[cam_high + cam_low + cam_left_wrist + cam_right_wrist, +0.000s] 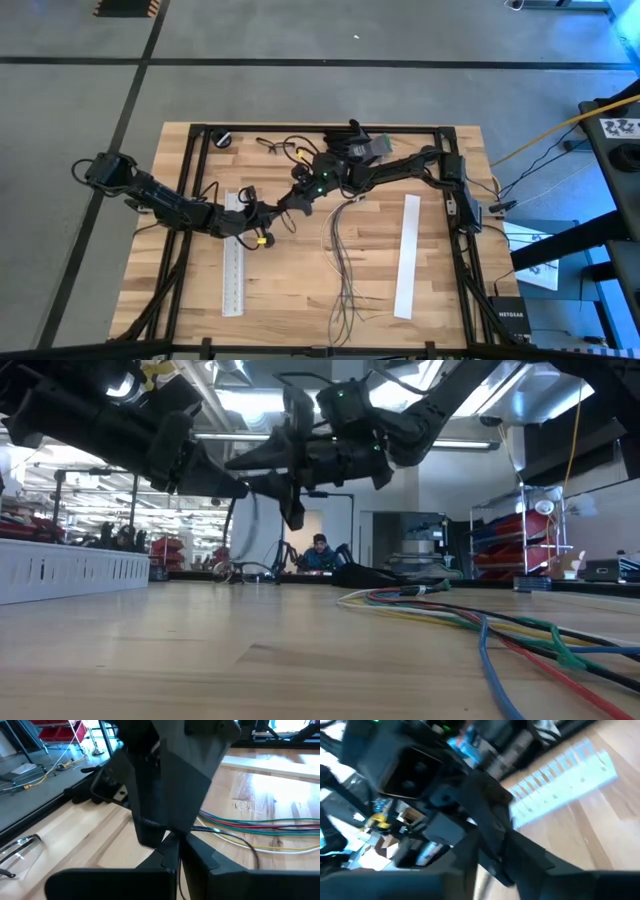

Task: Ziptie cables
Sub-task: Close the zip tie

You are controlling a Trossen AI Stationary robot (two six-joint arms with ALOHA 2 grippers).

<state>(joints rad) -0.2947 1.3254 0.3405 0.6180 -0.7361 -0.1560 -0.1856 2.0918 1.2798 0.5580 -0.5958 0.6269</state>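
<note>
The 2 grippers meet above the table, just beside the cables (345, 262) on the wood: left gripper (272, 217) clamped tight, right gripper (297, 196) narrow, seemingly handing over something unseen.

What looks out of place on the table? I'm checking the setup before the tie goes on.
The cables lie loose, splaying apart toward the near edge, not gathered into a bundle. Both grippers, left and right, meet in the air well to the left of them, holding none of the wires.
</note>
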